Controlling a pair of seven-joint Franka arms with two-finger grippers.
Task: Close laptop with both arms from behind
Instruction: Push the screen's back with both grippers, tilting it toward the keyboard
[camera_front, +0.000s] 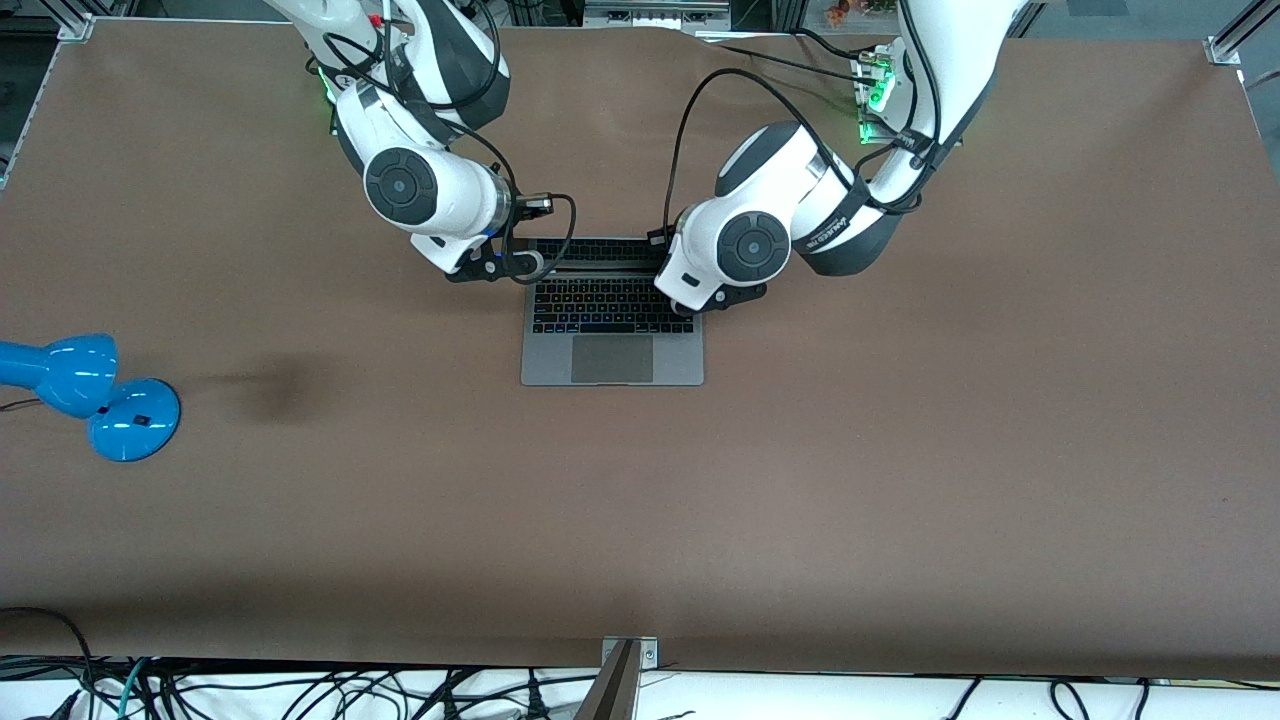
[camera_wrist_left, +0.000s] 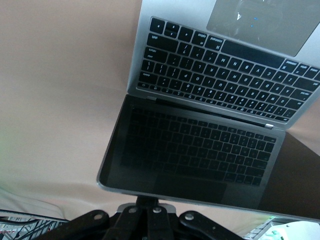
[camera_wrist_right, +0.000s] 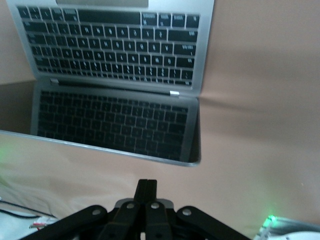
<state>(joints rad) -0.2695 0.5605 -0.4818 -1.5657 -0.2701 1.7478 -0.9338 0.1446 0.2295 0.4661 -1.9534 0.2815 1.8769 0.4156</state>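
Observation:
The grey laptop (camera_front: 612, 340) lies open on the brown table, its lid tilted up toward the robots' bases. My left gripper (camera_front: 722, 296) is shut and empty at the lid's corner toward the left arm's end. In the left wrist view its closed fingertips (camera_wrist_left: 148, 201) touch the top edge of the lid, and the dark screen (camera_wrist_left: 195, 150) and keyboard (camera_wrist_left: 225, 65) show past them. My right gripper (camera_front: 492, 266) is shut and empty at the lid's other corner. In the right wrist view its closed fingertips (camera_wrist_right: 146, 189) stand a short way off the lid's edge of the laptop (camera_wrist_right: 110, 50).
A blue desk lamp (camera_front: 90, 390) lies on the table far out on the right arm's side. Cables loop from both wrists above the laptop's hinge. Bare brown table (camera_front: 900, 450) surrounds the laptop.

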